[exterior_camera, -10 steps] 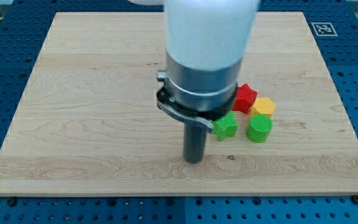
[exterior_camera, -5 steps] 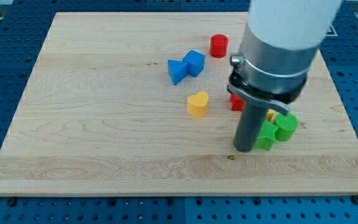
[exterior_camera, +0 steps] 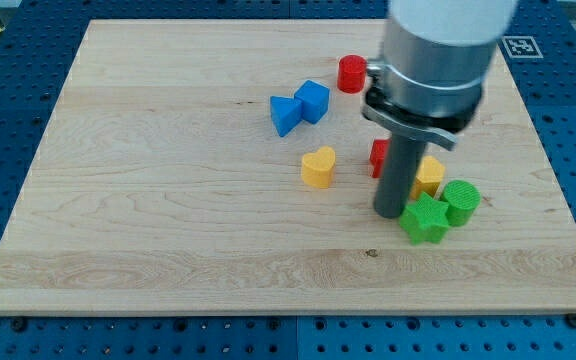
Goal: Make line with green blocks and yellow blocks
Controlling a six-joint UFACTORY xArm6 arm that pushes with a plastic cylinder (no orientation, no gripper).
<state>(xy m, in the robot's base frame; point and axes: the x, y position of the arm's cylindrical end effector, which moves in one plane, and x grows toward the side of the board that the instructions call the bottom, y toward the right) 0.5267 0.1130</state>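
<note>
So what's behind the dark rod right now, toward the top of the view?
Behind the rod, whose tip sits just left of the green star block, a red block and a yellow block peek out on either side. Their shapes are mostly covered, so I can't tell them.

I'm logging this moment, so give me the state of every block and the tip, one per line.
my tip: on the board, left of green star
green star: touching green cylinder
green cylinder: upright
yellow block: partly hidden by rod
yellow heart: alone
red block: mostly hidden
red cylinder: upright
blue blocks: touching
</note>
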